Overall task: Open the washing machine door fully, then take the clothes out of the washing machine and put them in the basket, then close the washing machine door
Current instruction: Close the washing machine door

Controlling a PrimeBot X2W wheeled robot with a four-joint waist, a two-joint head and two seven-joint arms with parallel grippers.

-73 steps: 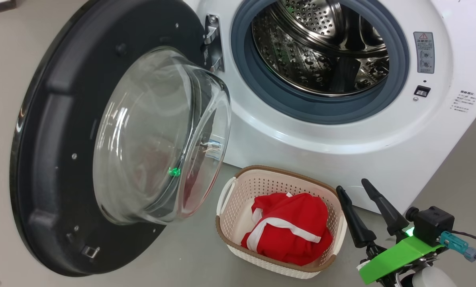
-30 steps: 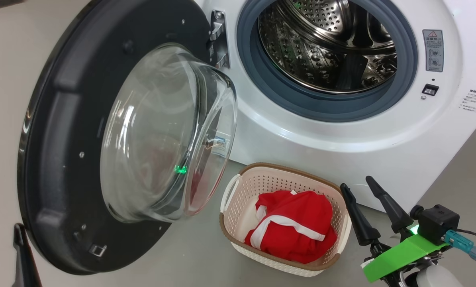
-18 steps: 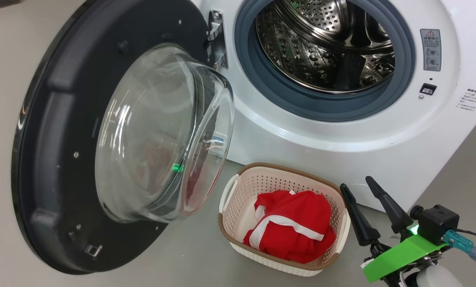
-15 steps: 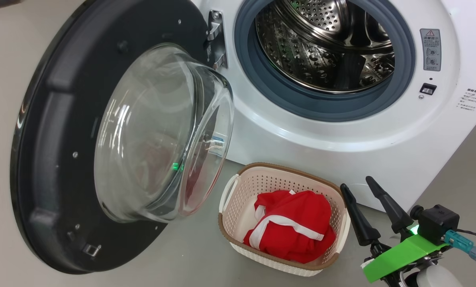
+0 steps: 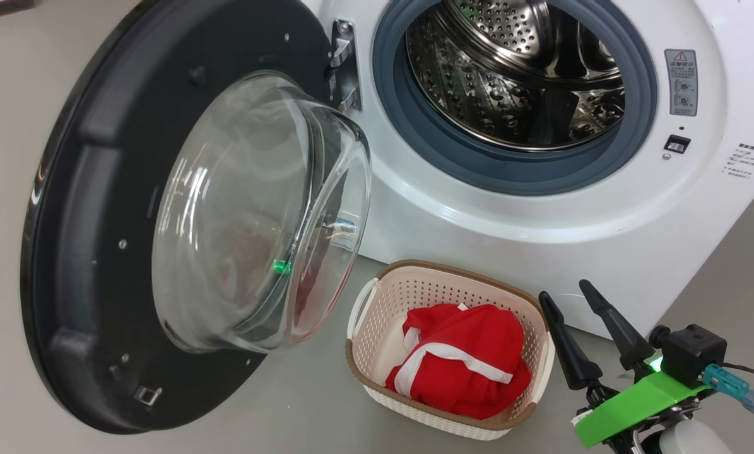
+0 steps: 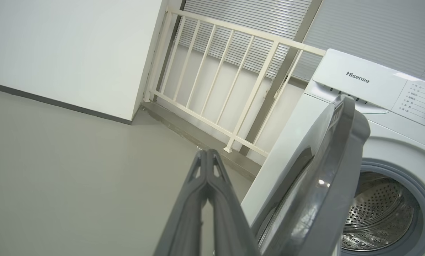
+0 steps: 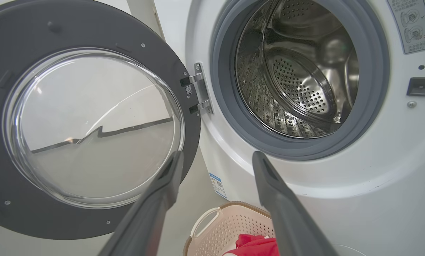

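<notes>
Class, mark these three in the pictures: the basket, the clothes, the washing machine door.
basket [image 5: 452, 291], head view, its perforated far wall.
clothes [image 5: 471, 353], head view, middle of the red fabric.
washing machine door [image 5: 86, 252], head view, black rim left of the glass.

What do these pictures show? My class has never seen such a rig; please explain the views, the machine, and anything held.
Three cameras ride on one two-armed robot. The head camera looks down at a white washing machine, its round door standing open. On the floor, a cream basket holds red clothes. The right gripper, two dark fingers, is open and empty. The left wrist camera looks along the left gripper, shut on nothing, near the door's edge. The right wrist camera faces the steel drum.
</notes>
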